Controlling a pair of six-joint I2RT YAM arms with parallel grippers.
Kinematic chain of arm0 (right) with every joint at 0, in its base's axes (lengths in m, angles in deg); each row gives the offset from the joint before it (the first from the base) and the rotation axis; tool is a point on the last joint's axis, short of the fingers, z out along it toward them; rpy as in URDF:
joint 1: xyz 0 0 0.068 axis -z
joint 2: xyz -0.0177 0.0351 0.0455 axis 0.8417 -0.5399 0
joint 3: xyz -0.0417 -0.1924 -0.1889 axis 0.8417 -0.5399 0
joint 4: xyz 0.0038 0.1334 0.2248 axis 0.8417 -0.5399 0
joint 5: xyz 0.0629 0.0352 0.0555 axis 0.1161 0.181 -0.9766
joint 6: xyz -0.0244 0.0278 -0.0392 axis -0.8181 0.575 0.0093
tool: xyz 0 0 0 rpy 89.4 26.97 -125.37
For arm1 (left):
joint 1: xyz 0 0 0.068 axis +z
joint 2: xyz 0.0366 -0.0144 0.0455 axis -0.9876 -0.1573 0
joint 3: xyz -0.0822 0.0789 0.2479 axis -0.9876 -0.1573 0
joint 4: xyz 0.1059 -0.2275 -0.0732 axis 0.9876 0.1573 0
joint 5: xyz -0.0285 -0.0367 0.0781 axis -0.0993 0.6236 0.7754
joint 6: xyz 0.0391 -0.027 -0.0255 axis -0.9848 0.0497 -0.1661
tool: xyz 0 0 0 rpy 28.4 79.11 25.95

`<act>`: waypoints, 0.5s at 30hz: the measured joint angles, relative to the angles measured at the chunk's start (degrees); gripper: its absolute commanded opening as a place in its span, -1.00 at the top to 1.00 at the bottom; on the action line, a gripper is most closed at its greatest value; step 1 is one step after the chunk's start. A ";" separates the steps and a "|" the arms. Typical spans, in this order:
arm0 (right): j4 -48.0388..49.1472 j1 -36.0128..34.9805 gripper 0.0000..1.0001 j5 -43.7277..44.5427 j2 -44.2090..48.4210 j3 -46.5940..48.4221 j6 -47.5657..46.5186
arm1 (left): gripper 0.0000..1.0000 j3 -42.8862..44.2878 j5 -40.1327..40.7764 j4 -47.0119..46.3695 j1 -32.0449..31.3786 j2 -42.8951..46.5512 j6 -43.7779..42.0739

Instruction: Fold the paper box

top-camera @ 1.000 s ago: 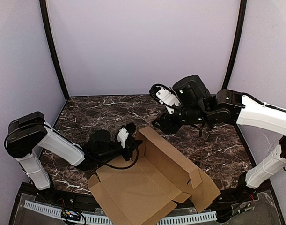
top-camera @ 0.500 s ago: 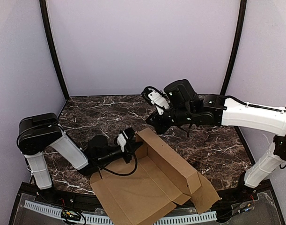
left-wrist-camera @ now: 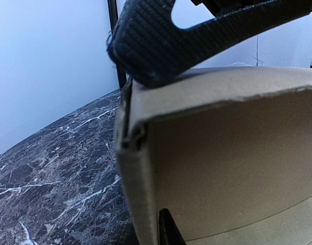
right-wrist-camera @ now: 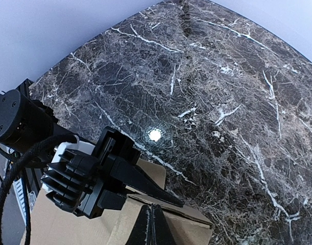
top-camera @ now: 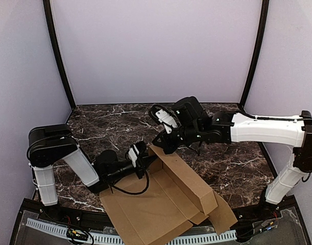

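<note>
Lavender walls stand around the dark marble table with its white veins. Your paper box, plain brown corrugated cardboard and half folded, lies at the near middle, with its front over the table edge. Your right gripper, jaws together, touches the raised far corner. Your left gripper is at the same corner. Its jaws have the cardboard edge between them, but you cannot tell how far open or closed they stand, because cardboard hides most of them.
</note>
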 measured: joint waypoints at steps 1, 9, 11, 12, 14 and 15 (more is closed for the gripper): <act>0.24 0.02 1.00 -0.31 -0.28 -0.24 0.24 | 0.79 0.00 -0.15 0.02 -0.02 -0.22 -0.11; 3.89 0.09 1.00 -1.79 -0.81 -2.19 2.23 | 0.58 0.35 -1.22 1.44 -0.02 -1.07 -1.22; 4.39 0.09 1.00 -1.97 -0.81 -2.43 2.56 | 0.56 0.79 -1.55 1.99 -0.02 -1.33 -1.53; 4.52 0.09 1.00 -1.99 -0.81 -2.47 2.62 | 0.55 1.09 -1.66 2.19 -0.02 -1.55 -1.64; 4.61 0.09 1.00 -2.08 -0.81 -2.49 2.78 | 0.55 1.92 -1.88 2.64 -0.02 -2.16 -1.77; 4.63 0.09 1.00 -2.14 -0.81 -2.51 2.78 | 0.55 2.36 -1.92 2.67 -0.02 -2.51 -1.86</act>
